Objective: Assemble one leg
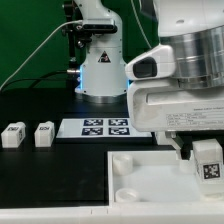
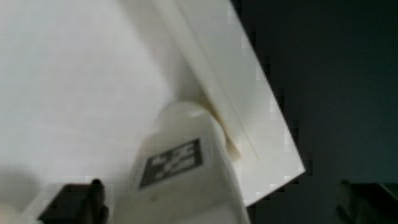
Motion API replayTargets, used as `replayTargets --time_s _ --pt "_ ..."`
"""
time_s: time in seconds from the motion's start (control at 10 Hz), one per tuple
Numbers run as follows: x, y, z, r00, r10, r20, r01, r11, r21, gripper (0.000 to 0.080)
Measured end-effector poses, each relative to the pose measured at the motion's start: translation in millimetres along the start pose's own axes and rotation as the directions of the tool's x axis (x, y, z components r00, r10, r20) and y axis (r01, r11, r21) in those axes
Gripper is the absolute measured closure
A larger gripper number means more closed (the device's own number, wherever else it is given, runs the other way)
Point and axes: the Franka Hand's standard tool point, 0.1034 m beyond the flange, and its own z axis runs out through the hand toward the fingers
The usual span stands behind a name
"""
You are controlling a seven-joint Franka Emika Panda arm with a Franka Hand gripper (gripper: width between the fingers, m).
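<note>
One leg [image 1: 207, 161], a small white block with a square tag, stands upright by the edge of the large white panel [image 1: 150, 195] at the exterior view's right. My gripper [image 1: 199, 152] hangs right over it. In the wrist view the leg [image 2: 189, 165] sits between my two dark fingertips [image 2: 75, 202] with a gap on each side, so the gripper [image 2: 217, 205] is open around it. The panel [image 2: 89, 80] fills most of that view. Whether the leg sits in a socket is hidden.
Two more legs [image 1: 13, 134] [image 1: 43, 133] lie on the black table at the exterior view's left. The marker board [image 1: 105, 127] lies behind the panel. Round sockets [image 1: 123, 163] show on the panel. The arm's base [image 1: 100, 70] stands at the back.
</note>
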Motion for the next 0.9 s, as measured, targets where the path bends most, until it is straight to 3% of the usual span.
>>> replayTargets --time_s 0.2,0.4,0.5,0.6,0.7,0.9 --pt "2.1 -1.5 -1.7 0.992 -0.127 -0.002 0.127 0.992 -0.008 0.015" --pt "1.8 -2.1 -1.6 0.996 -0.092 -0.002 0.092 0.996 -0.007 0.0177" --pt "1.8 -2.1 -1.6 0.996 -0.085 -0.002 0.085 0.996 -0.007 0.0358" --pt "1.3 -3.2 -1.5 1.0 0.025 -0.001 -0.025 1.0 0.0 0.0358" --pt "2.2 -2.0 -2.1 0.993 0.118 -0.003 -0.118 0.993 -0.001 0.0489" --pt "1.9 -2.9 -2.5 0.947 0.322 0.0 -0.322 0.947 -0.002 0.0489"
